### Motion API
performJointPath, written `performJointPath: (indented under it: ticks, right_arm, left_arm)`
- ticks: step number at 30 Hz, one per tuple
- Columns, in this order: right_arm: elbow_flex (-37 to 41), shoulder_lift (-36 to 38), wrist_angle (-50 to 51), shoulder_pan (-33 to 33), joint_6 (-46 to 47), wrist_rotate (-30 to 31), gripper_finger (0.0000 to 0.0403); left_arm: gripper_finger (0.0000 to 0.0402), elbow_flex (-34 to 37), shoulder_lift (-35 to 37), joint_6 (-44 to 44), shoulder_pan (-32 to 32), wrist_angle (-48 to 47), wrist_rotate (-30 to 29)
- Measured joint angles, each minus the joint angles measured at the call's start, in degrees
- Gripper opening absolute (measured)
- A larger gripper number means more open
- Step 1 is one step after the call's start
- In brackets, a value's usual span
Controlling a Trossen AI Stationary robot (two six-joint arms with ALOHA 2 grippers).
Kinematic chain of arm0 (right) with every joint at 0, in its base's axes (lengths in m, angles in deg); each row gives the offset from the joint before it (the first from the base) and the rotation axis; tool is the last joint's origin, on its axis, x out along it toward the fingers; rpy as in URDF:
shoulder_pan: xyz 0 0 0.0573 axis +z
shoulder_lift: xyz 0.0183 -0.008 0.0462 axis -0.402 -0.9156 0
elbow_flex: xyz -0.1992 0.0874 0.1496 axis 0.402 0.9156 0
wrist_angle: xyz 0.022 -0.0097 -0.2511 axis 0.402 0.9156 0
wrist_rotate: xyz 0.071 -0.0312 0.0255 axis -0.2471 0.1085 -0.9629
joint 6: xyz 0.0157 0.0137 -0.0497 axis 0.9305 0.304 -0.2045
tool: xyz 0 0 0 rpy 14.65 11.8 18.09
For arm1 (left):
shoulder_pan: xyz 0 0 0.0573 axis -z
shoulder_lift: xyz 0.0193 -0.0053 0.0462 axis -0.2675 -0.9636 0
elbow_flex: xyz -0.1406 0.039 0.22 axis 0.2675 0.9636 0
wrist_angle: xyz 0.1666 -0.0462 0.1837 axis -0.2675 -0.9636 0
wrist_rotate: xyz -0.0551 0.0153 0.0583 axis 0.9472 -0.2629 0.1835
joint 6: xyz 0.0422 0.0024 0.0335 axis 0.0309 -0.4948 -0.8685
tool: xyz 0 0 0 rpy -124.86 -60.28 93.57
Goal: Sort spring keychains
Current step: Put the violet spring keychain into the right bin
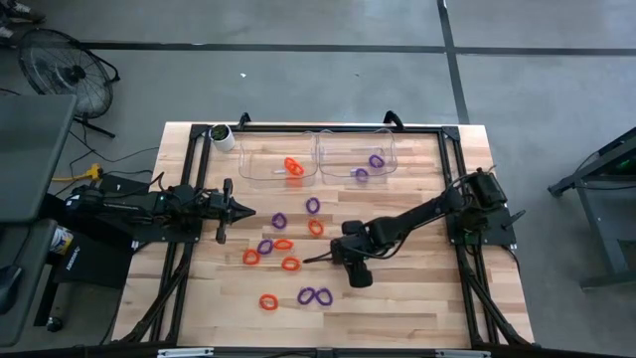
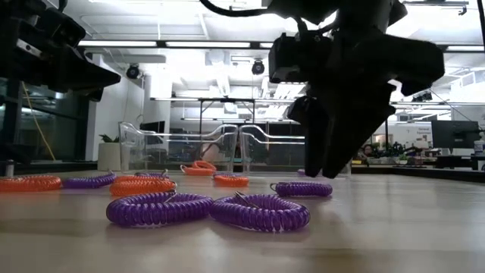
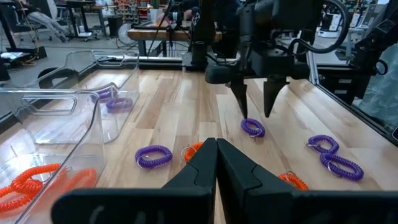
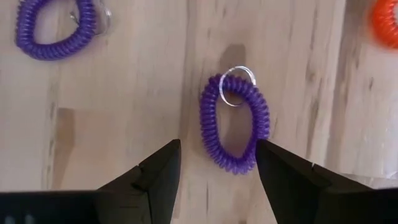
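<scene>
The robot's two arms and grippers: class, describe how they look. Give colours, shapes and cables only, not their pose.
Both arms are dark, almost black, built of jointed segments. The left gripper ends in two smooth, dark fingers tapering to a sharp point. The right gripper has a bulky dark body with two slim, pointed fingers. Black cables loop over the right arm's wrist. No markings show on either.

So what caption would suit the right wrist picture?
Open right end effector poised over a purple spring keychain on the wooden table.

We see two bins (image 1: 277, 162) (image 1: 356, 156) side by side at the table's (image 1: 417, 298) far edge, keychains (image 1: 283, 244) scattered before them, some inside.
</scene>
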Motion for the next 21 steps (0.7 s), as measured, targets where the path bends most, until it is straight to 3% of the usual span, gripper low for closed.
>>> performJointPath:
  ticks: [21]
  right_arm:
    - [-0.1,-3.7,-2.8,0.5,-5.0,-0.8,0.0197]
  left_arm:
    - [0.0003,0.0,0.0,0.0,0.0,0.0,-0.1]
